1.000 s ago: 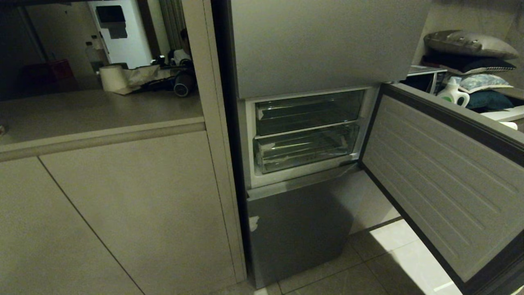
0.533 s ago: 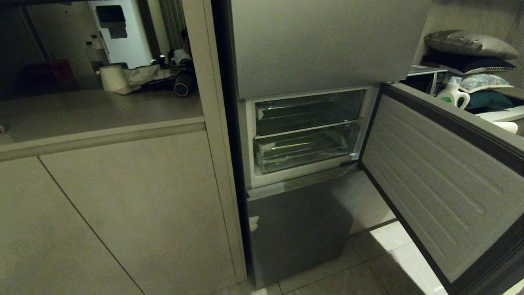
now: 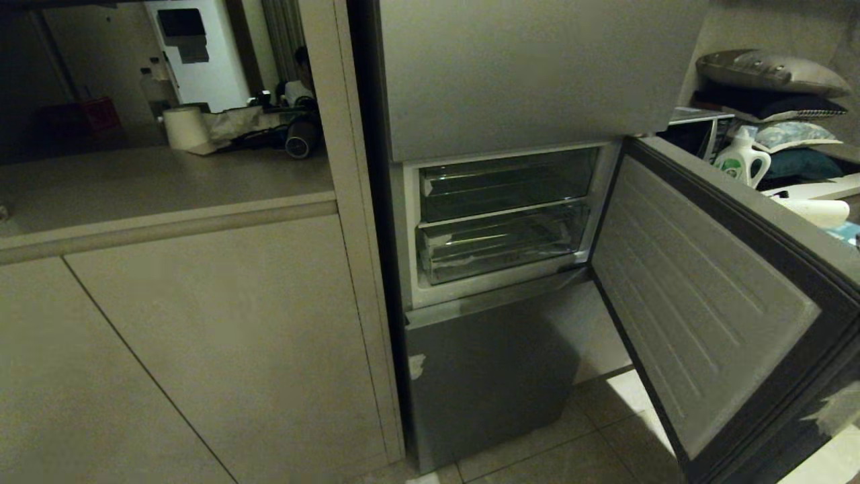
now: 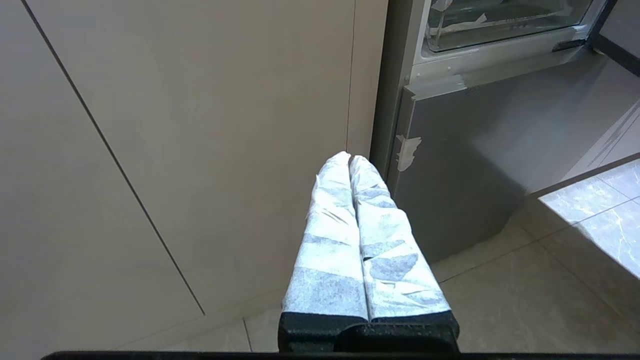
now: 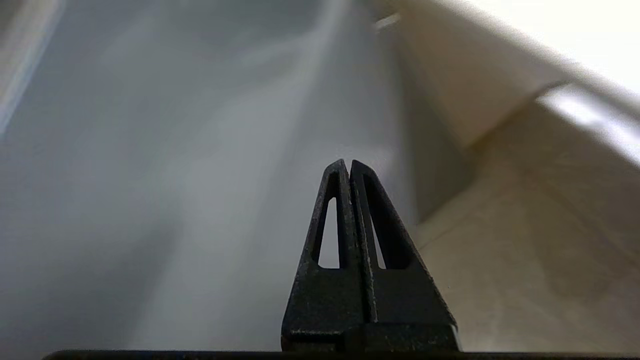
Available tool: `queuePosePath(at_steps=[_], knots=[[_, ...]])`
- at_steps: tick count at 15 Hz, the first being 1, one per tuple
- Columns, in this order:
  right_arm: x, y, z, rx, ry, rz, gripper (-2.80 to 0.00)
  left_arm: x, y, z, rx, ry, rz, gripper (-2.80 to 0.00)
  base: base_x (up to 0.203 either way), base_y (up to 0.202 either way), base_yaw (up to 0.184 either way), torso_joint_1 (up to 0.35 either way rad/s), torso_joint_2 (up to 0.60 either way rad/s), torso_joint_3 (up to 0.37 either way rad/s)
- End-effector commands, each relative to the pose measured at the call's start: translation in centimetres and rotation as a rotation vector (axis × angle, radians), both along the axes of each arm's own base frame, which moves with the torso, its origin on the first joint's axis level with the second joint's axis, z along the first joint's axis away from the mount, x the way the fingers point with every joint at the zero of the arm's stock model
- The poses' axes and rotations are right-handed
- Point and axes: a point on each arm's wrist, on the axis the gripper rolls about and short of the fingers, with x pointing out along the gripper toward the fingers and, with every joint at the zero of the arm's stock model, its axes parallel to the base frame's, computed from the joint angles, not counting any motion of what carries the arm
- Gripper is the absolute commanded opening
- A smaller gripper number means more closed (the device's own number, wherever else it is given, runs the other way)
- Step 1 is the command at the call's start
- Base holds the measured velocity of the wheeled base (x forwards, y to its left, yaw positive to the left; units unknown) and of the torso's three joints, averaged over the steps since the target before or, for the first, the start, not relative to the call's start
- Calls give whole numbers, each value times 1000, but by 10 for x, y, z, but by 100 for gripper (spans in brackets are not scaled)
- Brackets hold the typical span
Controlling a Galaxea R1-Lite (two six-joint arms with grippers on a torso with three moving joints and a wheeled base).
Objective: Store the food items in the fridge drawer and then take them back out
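Jaws of both the left gripper and right gripper were pressed together, empty; fridge drawer, centre frame, sat pushed in behind the open door; no food visible; step judged door-closing.

Neither arm shows in the head view. The open fridge door is cut off at the bottom right edge. Behind their clear fronts, the upper bin and the fridge drawer look empty. In the right wrist view, the grey surface past the right gripper is blurred. The left wrist view cuts the drawer at its edge.
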Motion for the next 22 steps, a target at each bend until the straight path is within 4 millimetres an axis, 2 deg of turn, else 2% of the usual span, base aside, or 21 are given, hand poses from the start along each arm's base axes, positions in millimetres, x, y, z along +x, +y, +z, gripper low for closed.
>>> queuePosePath(at_steps=[1, 7, 9, 13, 16, 17, 19, 22], knots=[[7, 34, 7, -15, -28, 134, -280, 0, 0, 0, 0, 1, 0, -280, 0, 0, 0, 0, 0, 0], [30, 121, 12, -38, -37, 438, -280, 0, 0, 0, 0, 1, 0, -280, 0, 0, 0, 0, 0, 0], [47, 158, 11, -69, -22, 483, -280, 0, 0, 0, 0, 1, 0, -280, 0, 0, 0, 0, 0, 0], [105, 221, 6, -108, -20, 505, -280, 0, 0, 0, 0, 1, 0, -280, 0, 0, 0, 0, 0, 0], [156, 262, -19, -125, -95, 514, -280, 0, 0, 0, 0, 1, 0, -280, 0, 0, 0, 0, 0, 0], [174, 278, -28, -134, -127, 497, -280, 0, 0, 0, 0, 1, 0, -280, 0, 0, 0, 0, 0, 0], [213, 307, -32, -136, -246, 453, -280, 0, 0, 0, 0, 1, 0, -280, 0, 0, 0, 0, 0, 0], [259, 336, -41, -120, -401, 411, -280, 0, 0, 0, 0, 1, 0, -280, 0, 0, 0, 0, 0, 0]])
